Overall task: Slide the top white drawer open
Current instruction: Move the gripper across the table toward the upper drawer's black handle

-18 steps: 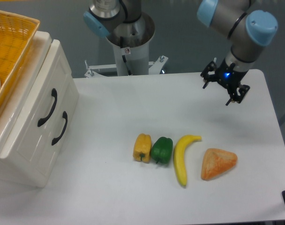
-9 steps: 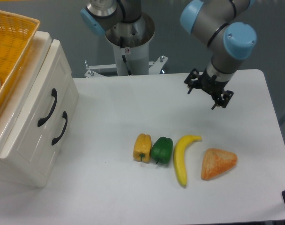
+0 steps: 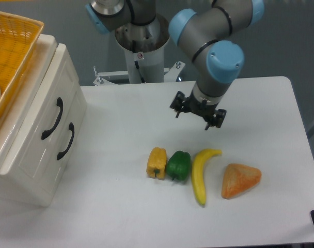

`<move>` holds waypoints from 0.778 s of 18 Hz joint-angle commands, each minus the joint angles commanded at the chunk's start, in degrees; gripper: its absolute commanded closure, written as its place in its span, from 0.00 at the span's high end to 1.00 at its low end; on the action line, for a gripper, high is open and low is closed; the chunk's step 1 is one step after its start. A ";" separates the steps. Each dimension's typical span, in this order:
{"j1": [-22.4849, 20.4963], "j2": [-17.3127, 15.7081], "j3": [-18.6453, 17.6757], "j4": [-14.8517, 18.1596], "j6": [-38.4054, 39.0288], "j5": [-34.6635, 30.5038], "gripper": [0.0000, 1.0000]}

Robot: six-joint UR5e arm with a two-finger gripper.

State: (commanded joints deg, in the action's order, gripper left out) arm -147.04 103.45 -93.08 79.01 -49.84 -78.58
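The white cabinet [image 3: 28, 160] stands at the table's left edge, its front facing right. The top white drawer [image 3: 41, 103] has a curved black handle [image 3: 52, 119] and sits flush in the cabinet, as does the lower drawer [image 3: 56, 165] with its own handle [image 3: 66, 140]. My gripper [image 3: 197, 114] hangs over the middle of the table, far to the right of the cabinet. Its fingers are spread apart and hold nothing.
A yellow pepper [image 3: 157, 162], a green pepper [image 3: 178, 165], a banana [image 3: 201, 173] and an orange wedge of bread [image 3: 240, 180] lie in a row just in front of the gripper. A yellow basket [image 3: 10, 57] sits on the cabinet top. The arm's base [image 3: 142, 54] stands at the back.
My gripper has moved left and toward the front, from the table's back right to its middle. It stays open. The drawers and the food have not moved.
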 joint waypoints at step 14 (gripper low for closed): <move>13.70 0.00 1.67 -0.09 17.84 2.03 1.00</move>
State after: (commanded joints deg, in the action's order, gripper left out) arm -133.34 103.45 -91.41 78.93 -32.00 -76.55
